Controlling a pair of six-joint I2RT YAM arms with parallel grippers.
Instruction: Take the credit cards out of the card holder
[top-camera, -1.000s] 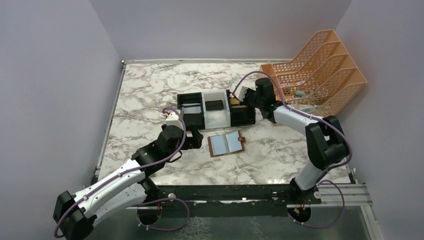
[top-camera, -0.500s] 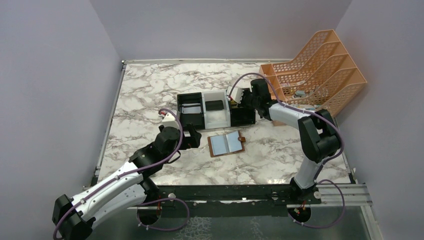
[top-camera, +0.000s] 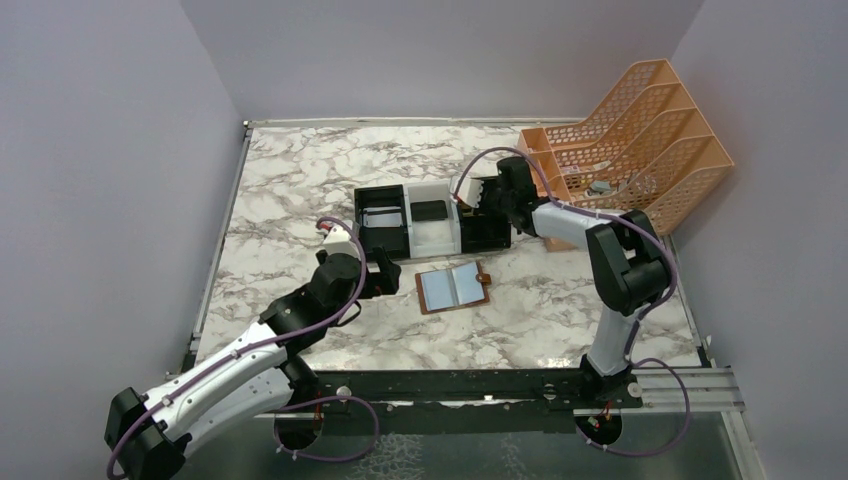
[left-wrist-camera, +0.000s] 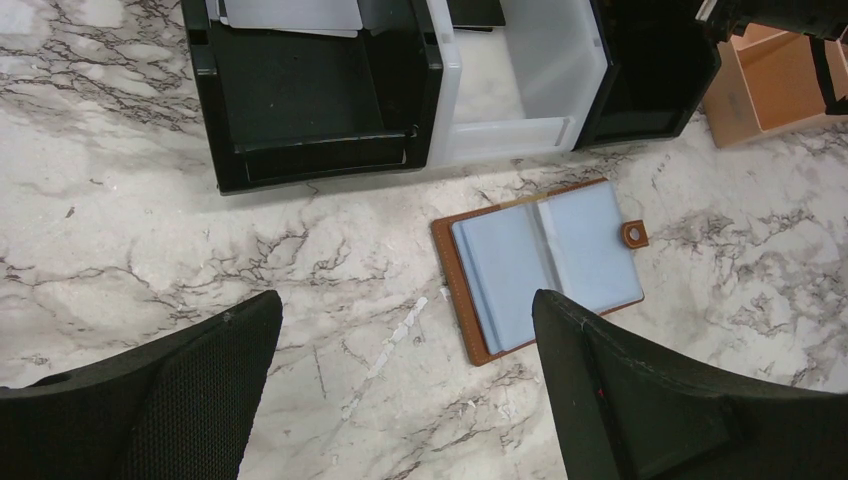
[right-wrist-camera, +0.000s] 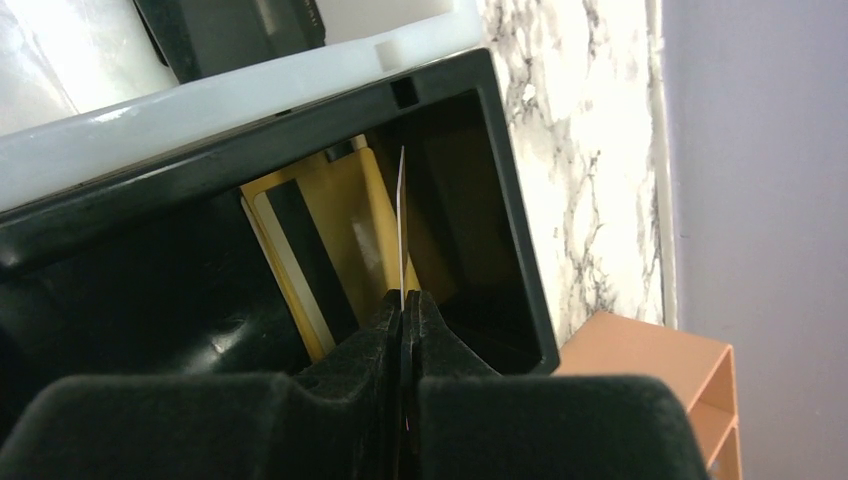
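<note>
Pinching a thin card (right-wrist-camera: 402, 215) by one end, the right gripper (right-wrist-camera: 402, 300) has its jaws pressed tight together, and the rest of the card sticks out past the fingertips. The card is seen edge-on, so its colour cannot be told. It hangs over the right-hand black compartment of the tray (right-wrist-camera: 510, 230). Inside that compartment is a gold card (right-wrist-camera: 335, 240) with a dark stripe along one side. Whether the held card touches the gold one cannot be told.

The left gripper (left-wrist-camera: 405, 310) has its jaws spread wide with nothing between them. Its black fingers (left-wrist-camera: 150, 400) hover over the marble table (left-wrist-camera: 120, 230) on the near side of the tray, in front of the left black compartment.

The card holder (left-wrist-camera: 545, 265) lies flat and open on the table just in front of the tray's middle and right compartments, close to the tray but not touching it. Its blue-grey inside faces up, and its snap tab (left-wrist-camera: 634, 235) pokes out from the right edge. It lies apart from both grippers.

A grey card (top-camera: 382, 217) lies in the tray's left black compartment, and a dark card (top-camera: 430, 210) lies in the white middle one. An orange file rack (top-camera: 630, 130) stands to the right of the tray, its lowest corner just beside the tray's right end.
</note>
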